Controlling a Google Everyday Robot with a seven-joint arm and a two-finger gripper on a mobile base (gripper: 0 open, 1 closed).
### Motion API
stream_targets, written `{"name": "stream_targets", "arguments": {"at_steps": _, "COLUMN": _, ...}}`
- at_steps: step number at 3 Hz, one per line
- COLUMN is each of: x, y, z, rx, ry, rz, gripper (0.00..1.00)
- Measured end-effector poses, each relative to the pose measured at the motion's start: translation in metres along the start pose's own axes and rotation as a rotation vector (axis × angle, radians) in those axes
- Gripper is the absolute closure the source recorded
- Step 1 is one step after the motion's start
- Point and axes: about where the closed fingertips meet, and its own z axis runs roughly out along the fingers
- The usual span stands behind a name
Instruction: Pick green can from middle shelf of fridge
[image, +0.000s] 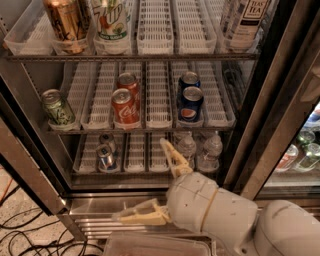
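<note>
My gripper (139, 180) is low in front of the fridge (31, 176), near its bottom sill, and it's spread wide, holding nothing. One tan finger (173, 158) points up toward the lowest rack, the other (141, 216) points left over the steel sill. The rounded white wrist (210, 212) sits just behind them, at the near right.

Just beyond the upper finger, on the lowest rack, I see two clear bottles (199, 149) and, to the left, two small cans (105, 152).

One level up is the middle shelf (158, 95) with its white slotted lanes. The green can (57, 107) stands upright at the front of the far-left lane, well apart from my gripper, up and to the left. Two red cola cans (125, 102) sit one behind the other a couple of lanes right of it, then two blue cans (190, 97) further right.

On the top shelf there's a gold can (65, 22), a tall green-and-white can (111, 20) and a tea bottle (247, 20). Dark cables (25, 235) trail on the floor at the near left.
</note>
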Motion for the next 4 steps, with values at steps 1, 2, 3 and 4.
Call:
{"name": "stream_targets", "arguments": {"at_steps": 1, "x": -0.005, "y": 0.01, "z": 0.009, "rx": -0.017, "ry": 0.056, "rz": -0.018, "gripper": 0.0}}
{"name": "stream_targets", "arguments": {"at_steps": 2, "x": -0.005, "y": 0.01, "z": 0.009, "rx": -0.016, "ry": 0.056, "rz": -0.019, "gripper": 0.0}}
{"name": "stream_targets", "arguments": {"at_steps": 3, "x": 0.003, "y": 0.007, "z": 0.018, "rx": 0.023, "ry": 0.047, "rz": 0.009, "gripper": 0.0}}
{"name": "stream_targets", "arguments": {"at_steps": 4, "x": 0.015, "y": 0.007, "z": 0.05, "rx": 0.039, "ry": -0.017, "rz": 0.097, "gripper": 0.0}}
